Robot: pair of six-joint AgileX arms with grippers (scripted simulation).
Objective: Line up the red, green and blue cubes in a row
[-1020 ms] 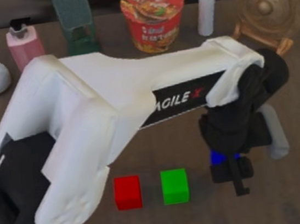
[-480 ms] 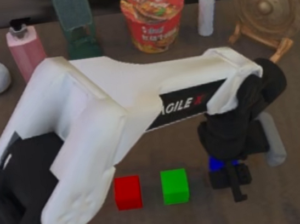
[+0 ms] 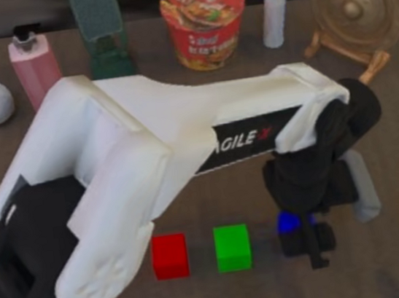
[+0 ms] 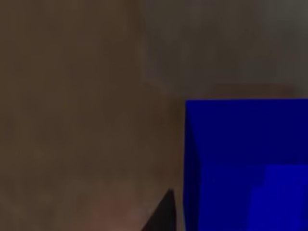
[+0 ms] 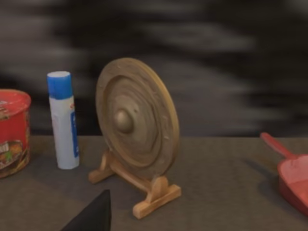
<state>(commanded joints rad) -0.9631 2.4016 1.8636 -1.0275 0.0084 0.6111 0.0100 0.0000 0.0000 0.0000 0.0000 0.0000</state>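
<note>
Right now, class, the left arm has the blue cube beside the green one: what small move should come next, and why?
Probably open the left end effector and lift clear. The small deep blue cube under it sits level with the bright green cube and bright red cube, similarly spaced, so the row looks complete.

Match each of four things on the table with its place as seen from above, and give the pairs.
Things:
1. red cube
2. green cube
3. blue cube
4. noodle cup

Places:
A. middle of the row
B. far edge of the table
C. under the left gripper
D. left end of the row

Pairs: 1-D, 2-A, 3-C, 4-B
</note>
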